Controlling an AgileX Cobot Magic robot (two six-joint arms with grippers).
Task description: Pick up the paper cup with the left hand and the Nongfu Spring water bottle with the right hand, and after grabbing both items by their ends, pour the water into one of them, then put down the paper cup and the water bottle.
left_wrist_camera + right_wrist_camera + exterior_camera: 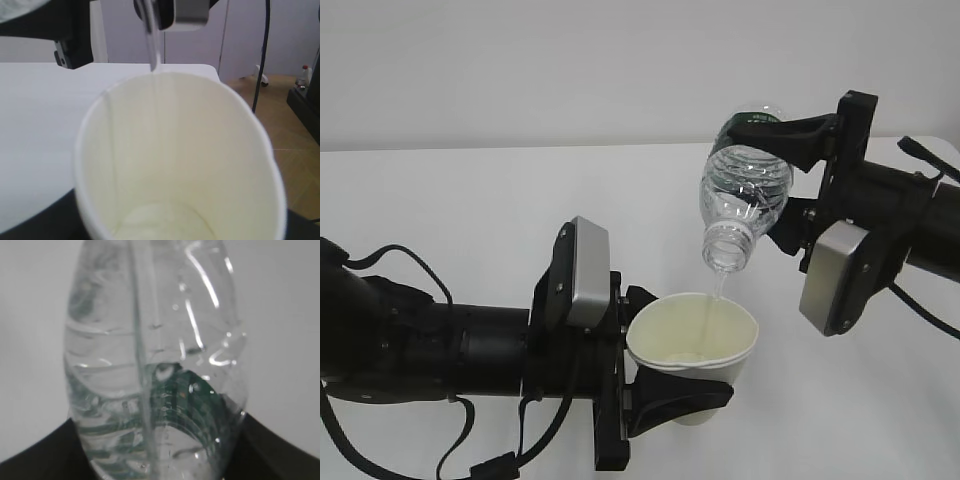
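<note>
With end effectors clamped on the paper cup [692, 345] and the Nongfu Spring water bottle [745, 195], we judged the water [719, 288] needed a steady tilt over the rim.

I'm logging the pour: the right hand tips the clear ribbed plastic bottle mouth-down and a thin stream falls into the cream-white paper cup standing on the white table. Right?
Not quite. The cream-white paper cup is not standing on the white table; the left hand holds it up, as the exterior view shows. The rest holds: the right hand tips the clear ribbed plastic bottle and a thin stream falls into the cup.
</note>
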